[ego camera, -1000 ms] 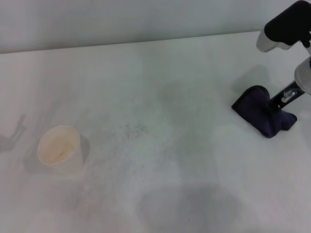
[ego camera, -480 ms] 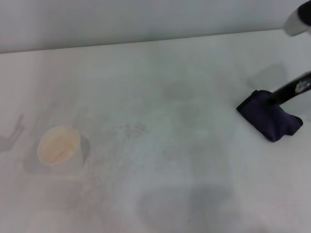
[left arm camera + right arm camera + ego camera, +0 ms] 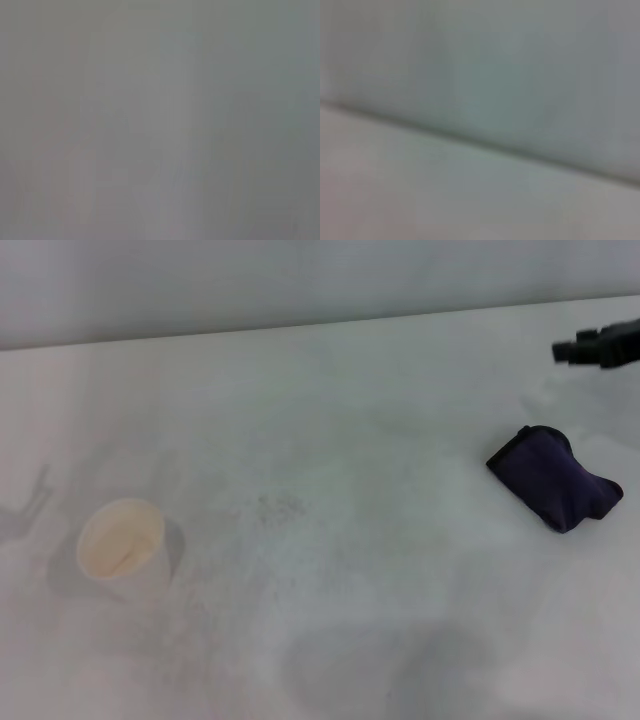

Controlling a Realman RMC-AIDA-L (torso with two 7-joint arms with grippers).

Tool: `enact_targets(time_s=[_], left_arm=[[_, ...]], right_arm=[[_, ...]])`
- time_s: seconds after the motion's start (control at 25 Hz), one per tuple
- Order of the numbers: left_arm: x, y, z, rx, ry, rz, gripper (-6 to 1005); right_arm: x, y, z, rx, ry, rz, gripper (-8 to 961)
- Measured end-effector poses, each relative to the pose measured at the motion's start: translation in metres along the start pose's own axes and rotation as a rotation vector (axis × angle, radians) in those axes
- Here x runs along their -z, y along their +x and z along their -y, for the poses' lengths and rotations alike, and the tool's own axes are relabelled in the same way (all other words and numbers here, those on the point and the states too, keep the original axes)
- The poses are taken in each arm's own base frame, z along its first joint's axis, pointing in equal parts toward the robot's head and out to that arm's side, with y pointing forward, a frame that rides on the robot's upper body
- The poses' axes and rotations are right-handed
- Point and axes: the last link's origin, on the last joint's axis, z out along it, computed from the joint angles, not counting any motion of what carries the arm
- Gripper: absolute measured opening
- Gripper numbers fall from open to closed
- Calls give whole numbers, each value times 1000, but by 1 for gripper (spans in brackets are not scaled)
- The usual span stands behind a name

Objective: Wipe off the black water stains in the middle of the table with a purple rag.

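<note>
The purple rag (image 3: pixel 556 478) lies crumpled on the white table (image 3: pixel 350 420) at the right side, with nothing holding it. My right gripper (image 3: pixel 598 345) hovers above and behind the rag at the right edge of the head view, apart from it, open and empty. No dark round blot shows on the table; only faint grey speckles (image 3: pixel 280 506) mark its middle. My left gripper is out of view. The wrist views show only blurred grey surfaces.
A white paper cup (image 3: pixel 122 545) stands upright at the left front of the table. The table's back edge (image 3: pixel 300 328) meets a plain grey wall. A thin shadow (image 3: pixel 30 505) falls at the far left.
My right gripper has let go of the purple rag and risen up and to the right, away from it. The rag stays on the table at the right.
</note>
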Motion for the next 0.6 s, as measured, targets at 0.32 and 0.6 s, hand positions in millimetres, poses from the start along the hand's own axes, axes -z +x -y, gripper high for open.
enact_targets(time_s=[0.32, 0.6], left_arm=[[-1, -5, 0, 23, 30, 26, 887], [-8, -9, -5, 33, 15, 48, 887]], right_arm=[[14, 15, 25, -44, 26, 317, 427], [6, 39, 31, -40, 94, 456, 428]])
